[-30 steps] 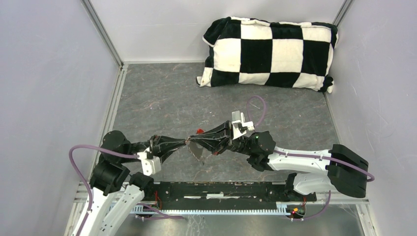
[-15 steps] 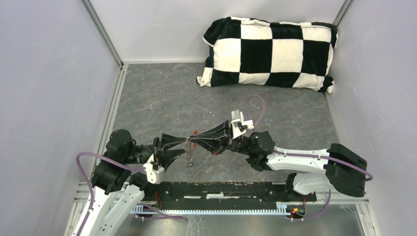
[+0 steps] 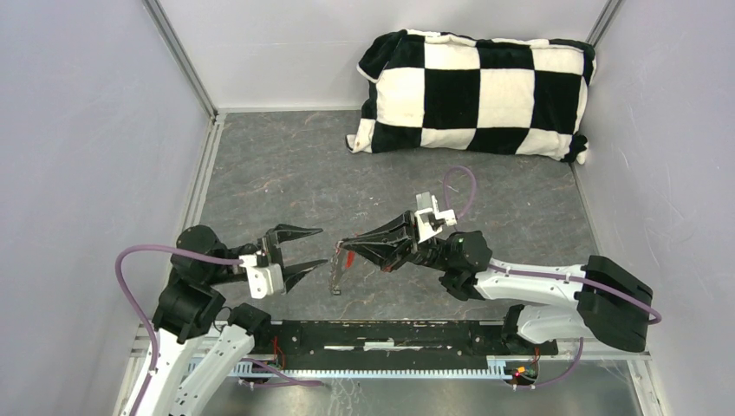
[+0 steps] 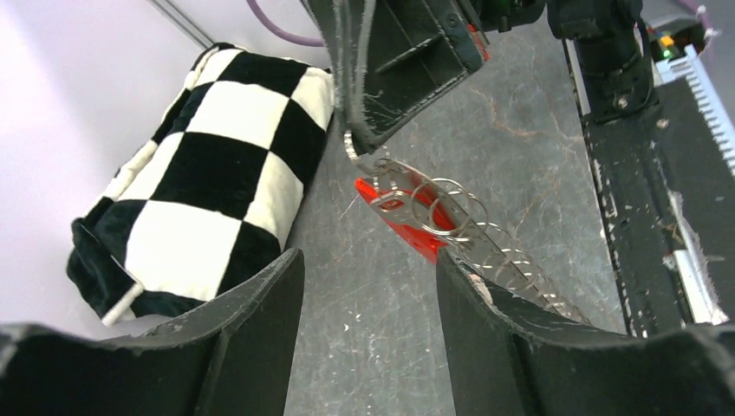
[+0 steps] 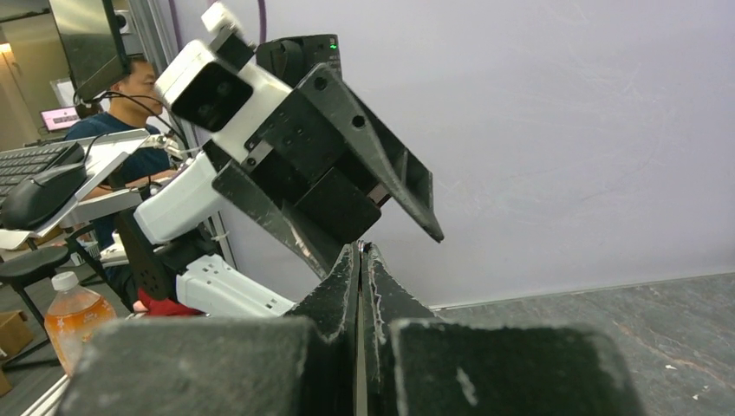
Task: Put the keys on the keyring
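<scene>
The right gripper (image 3: 344, 243) reaches in from the right above the grey table (image 3: 286, 173). Its jaws are pressed together on the top end of the keyring (image 3: 335, 273). In the right wrist view the two black fingers (image 5: 340, 290) meet with no gap between them.

From that pinch the thin silver chain hangs down toward the table, and a spot of red shows just beside the fingertips. The pictures do not show whether the lower end touches the surface.

The left wrist view gives the closest look. The flat red fob (image 4: 400, 217) lies under a cluster of thin silver rings (image 4: 446, 206), and the chain of links runs on toward the lower right, passing behind one of the left arm's own fingers (image 4: 494, 321). A flat sliver of metal sits at the very tip of the right gripper's jaws. The keys cannot be picked out as separate pieces in any view — whether any of them hangs on the rings cannot be told.

The left gripper (image 3: 322, 246) faces the right one from the left side, jaws spread wide and holding nothing. The keyring hangs just beyond its fingertips, apart from them.

A black-and-white checked pillow (image 3: 477, 91) lies at the far right end of the table, well apart from both arms. Past the left arm, the right wrist view shows a seated person (image 5: 130, 117) and an orange bottle (image 5: 74, 321) outside the enclosure.
</scene>
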